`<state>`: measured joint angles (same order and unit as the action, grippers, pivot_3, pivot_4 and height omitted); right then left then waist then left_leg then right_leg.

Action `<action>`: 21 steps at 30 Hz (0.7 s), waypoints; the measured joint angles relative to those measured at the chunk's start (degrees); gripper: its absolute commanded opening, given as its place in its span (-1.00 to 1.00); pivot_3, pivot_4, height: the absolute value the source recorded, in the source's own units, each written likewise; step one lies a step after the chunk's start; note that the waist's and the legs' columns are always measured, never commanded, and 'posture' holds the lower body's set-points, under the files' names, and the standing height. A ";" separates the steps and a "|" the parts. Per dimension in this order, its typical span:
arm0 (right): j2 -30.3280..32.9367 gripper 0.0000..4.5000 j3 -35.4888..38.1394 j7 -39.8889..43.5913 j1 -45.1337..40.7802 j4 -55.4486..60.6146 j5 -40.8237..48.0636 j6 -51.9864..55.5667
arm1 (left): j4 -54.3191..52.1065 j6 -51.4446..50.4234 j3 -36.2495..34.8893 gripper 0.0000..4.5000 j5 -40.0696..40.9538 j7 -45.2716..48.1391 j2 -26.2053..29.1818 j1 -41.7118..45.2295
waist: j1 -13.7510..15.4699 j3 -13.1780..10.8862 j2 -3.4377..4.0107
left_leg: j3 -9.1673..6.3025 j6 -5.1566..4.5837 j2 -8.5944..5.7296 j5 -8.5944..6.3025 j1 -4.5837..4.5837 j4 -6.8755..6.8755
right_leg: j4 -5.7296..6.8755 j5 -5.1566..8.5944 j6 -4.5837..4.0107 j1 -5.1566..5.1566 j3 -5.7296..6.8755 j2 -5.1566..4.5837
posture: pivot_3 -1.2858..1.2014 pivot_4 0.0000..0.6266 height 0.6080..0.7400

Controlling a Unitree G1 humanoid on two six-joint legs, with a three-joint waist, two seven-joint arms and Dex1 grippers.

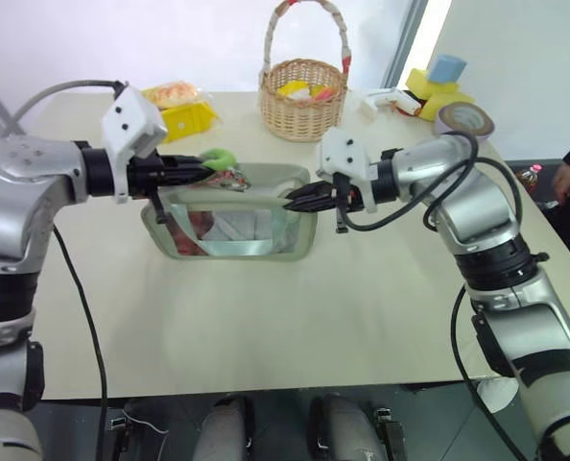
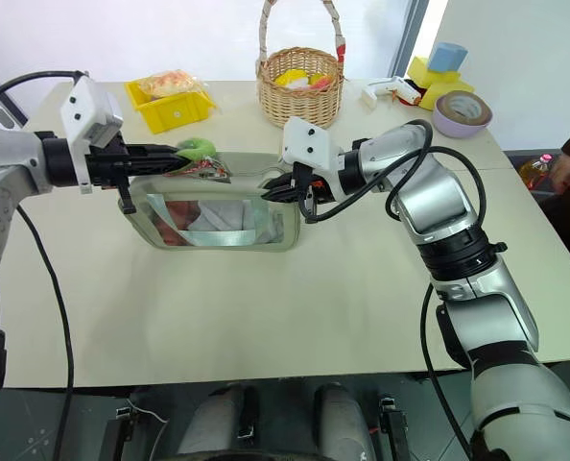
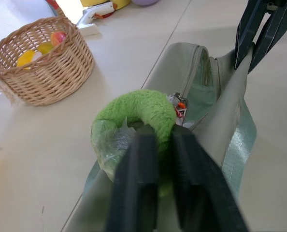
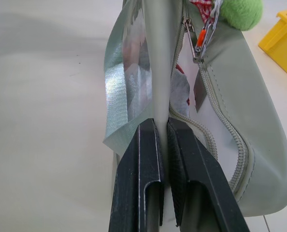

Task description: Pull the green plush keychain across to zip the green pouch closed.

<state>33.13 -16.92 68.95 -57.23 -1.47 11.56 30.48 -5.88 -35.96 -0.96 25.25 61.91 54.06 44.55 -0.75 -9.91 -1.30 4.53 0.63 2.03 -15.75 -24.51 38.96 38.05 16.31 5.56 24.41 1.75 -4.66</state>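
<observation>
While green pouch stands on beige table between both arms, right gripper has jaws pinched together on pouch's end wall beside pale green strap. Left gripper jaws sit nearly together around green plush keychain at pouch's top edge near left end; plush partly hidden behind fingers, so hard to tell if truly clamped. Zipper teeth run apart along right end. Pouch contents blurred behind clear window. Wicker basket, yellow tray behind; tape roll at far right.
</observation>
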 measured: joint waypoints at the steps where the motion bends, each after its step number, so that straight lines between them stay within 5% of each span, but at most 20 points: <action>1: 0.00 -1.00 0.01 -0.03 0.00 -0.02 -0.01 0.00 | -0.01 0.00 -0.07 -0.16 0.07 0.39 0.52 -0.07 | -0.01 0.00 0.00 | 0.00 0.00 0.00 0.00 0.00 0.00 | 0.00 0.00 0.00 0.00 0.00 0.00 | 0.03 -0.52 0.98; 4: 0.00 -1.00 0.10 -0.10 0.00 -0.04 -0.05 -0.01 | 0.04 0.05 -0.34 0.48 -0.06 0.37 1.40 -0.35 | 0.09 0.00 0.00 | -0.01 0.00 0.00 0.00 0.00 0.00 | 0.00 0.00 0.00 0.00 0.01 0.00 | 0.03 -0.52 0.98; 13: -0.08 -1.00 0.12 -0.04 -0.09 -0.96 -0.05 -0.59 | 2.46 -3.67 -5.47 0.48 2.48 5.89 11.65 0.55 | -0.09 -0.01 0.00 | 0.01 0.00 0.01 0.00 0.00 -0.03 | 0.00 0.00 0.00 0.03 0.00 0.01 | 0.03 -0.52 0.98; 16: -0.23 -1.00 0.11 0.01 -0.42 -1.63 -0.07 -1.00 | 2.36 -3.21 -9.78 0.48 2.49 7.78 16.01 -6.81 | -0.21 0.00 0.06 | 0.04 -0.01 0.03 -0.01 0.03 -0.06 | -0.01 0.01 0.00 0.04 -0.01 -0.01 | 0.03 -0.52 0.98; 21: -0.15 -1.00 0.34 0.06 -1.11 -2.99 -0.23 -1.31 | -0.75 -3.02 -11.70 0.48 2.51 6.83 12.97 -20.77 | 0.14 0.00 0.00 | 0.04 0.00 0.26 -0.01 -0.01 0.00 | -0.01 0.01 -0.01 0.02 0.02 0.00 | 0.03 -0.52 0.98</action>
<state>32.98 -16.58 69.02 -58.34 -4.45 11.32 29.17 -6.63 -38.98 -12.66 27.77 68.74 67.03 23.78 -0.60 -9.91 -1.31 4.56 0.63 2.29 -15.75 -24.52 38.96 38.04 16.32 5.56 24.42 1.77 -4.66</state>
